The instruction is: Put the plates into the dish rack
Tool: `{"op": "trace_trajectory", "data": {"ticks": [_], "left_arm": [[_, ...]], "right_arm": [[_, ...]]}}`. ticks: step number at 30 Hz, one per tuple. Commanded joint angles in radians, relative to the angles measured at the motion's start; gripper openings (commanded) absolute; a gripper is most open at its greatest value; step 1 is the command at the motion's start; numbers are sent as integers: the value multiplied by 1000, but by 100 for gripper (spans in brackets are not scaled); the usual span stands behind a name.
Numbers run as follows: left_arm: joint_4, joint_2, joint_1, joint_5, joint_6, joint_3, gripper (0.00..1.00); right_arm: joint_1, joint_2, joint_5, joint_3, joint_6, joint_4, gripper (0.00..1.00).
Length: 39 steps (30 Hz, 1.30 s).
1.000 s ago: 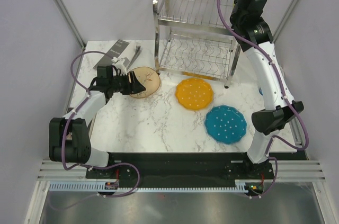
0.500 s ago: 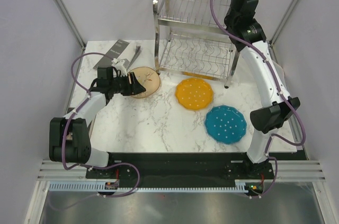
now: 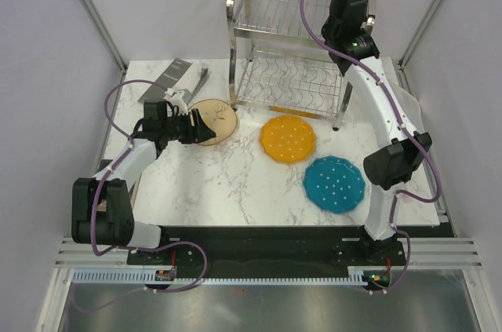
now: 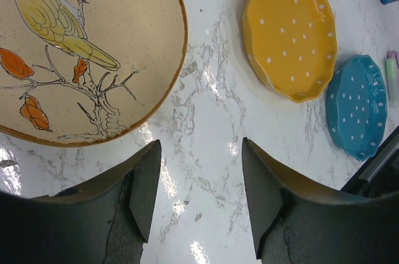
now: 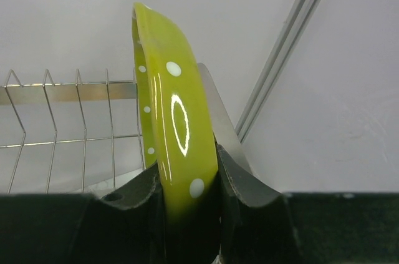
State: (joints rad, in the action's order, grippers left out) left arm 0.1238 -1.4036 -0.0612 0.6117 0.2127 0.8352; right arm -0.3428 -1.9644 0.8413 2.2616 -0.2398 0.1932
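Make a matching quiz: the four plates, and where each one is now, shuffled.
1. lime green plate
2. tan plate
3. orange plate
4. teal plate

A. flat, farthest from the dish rack
B. flat, just ahead of the open left fingers
C. pinched between the right fingers
D. flat, between the teal one and the rack

Pairs: 1-C, 2-B, 3-D, 4-A

Right arm (image 3: 384, 104) reaches high; right end effector (image 5: 187, 180) sits above the right end of the dish rack (image 3: 286, 49), fingers clamped on a lime green plate (image 5: 171, 120); left arm (image 3: 133, 155) lies low; left end effector (image 4: 201, 151) is left of the rack, jaws apart.
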Motion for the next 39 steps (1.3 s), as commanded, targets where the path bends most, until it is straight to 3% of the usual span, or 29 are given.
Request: {"op": "trace_trajectory", "data": {"ticks": [1, 4, 5, 6, 9, 19, 24, 28, 31, 33, 34, 36, 39], "left_arm": [[-38, 28, 1, 5, 17, -5, 62], [-38, 26, 1, 5, 20, -4, 62], [-38, 26, 1, 5, 20, -4, 62], [-39, 28, 1, 5, 20, -2, 62], [-39, 28, 1, 5, 13, 7, 62], [-41, -73, 1, -7, -16, 203, 64], [-58, -121, 3, -18, -10, 312, 64], [-73, -190, 1, -32, -7, 410, 61], [-76, -248, 1, -24, 7, 458, 57], [-90, -290, 1, -18, 14, 473, 51], [-93, -302, 1, -3, 20, 487, 42], [-101, -345, 1, 26, 25, 507, 17], [-104, -391, 0, 60, 45, 542, 3]], "right_arm": [[-4, -11, 61, 59, -9, -140, 0], [-1, -30, 55, 56, -9, -144, 3], [-2, -31, 47, 56, -10, -147, 12], [-2, -27, 39, 59, -10, -147, 35], [-15, 4, -5, 59, -38, -172, 67], [-61, 237, -96, -69, -61, -186, 76], [-39, 450, -99, -345, -98, -219, 77], [27, 666, -302, -654, -73, 7, 78], [48, 752, -419, -775, 22, 182, 63], [53, 820, -491, -887, 80, 244, 14], [51, 855, -525, -974, 95, 262, 0], [56, 880, -570, -1054, 120, 258, 0], [82, 851, -692, -1146, 140, 246, 0]]}}
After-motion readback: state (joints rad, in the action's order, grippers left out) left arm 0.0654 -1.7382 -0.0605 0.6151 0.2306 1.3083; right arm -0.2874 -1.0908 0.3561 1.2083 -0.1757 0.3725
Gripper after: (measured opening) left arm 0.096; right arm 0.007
